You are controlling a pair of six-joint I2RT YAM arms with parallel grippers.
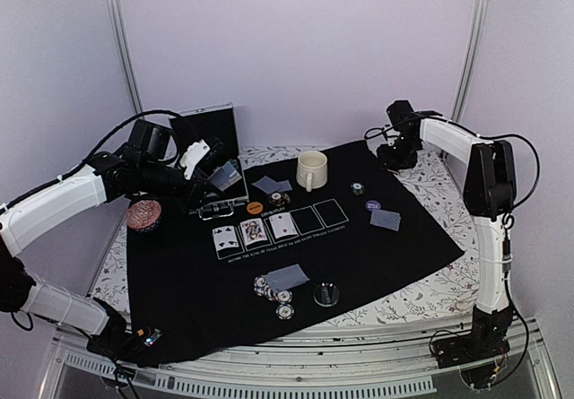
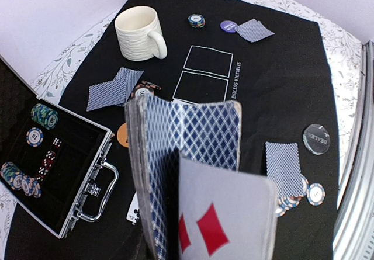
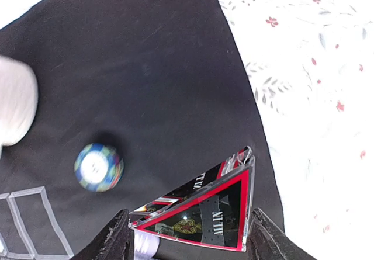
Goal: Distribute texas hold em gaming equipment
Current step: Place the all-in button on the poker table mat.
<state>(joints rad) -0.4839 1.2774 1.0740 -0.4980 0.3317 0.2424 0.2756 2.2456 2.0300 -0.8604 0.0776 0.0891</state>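
My left gripper [image 1: 204, 175] hovers beside the open chip case [image 1: 211, 143], shut on a deck of blue-backed playing cards [image 2: 193, 134]. A diamond card [image 2: 225, 213] faces the left wrist camera and hides the fingers. My right gripper [image 3: 190, 236] is at the mat's far right corner, shut on the red-edged triangle token [image 3: 204, 210]. A striped chip [image 3: 98, 166] lies on the mat to its left. On the black mat [image 1: 179, 291] are three face-up cards [image 1: 254, 229], face-down pairs [image 1: 385, 220] [image 1: 271, 185] [image 1: 287, 277], near chips [image 1: 273, 290], a dark disc [image 1: 326, 294], a purple disc [image 1: 373, 205] and an orange disc [image 1: 255, 208].
A cream mug [image 1: 311, 169] stands at the back centre of the mat. The case [image 2: 52, 172] holds more chips [image 2: 44, 115] and dice. A brownish round object [image 1: 143, 213] sits at the left table edge. The floral tablecloth [image 1: 430, 184] borders the mat.
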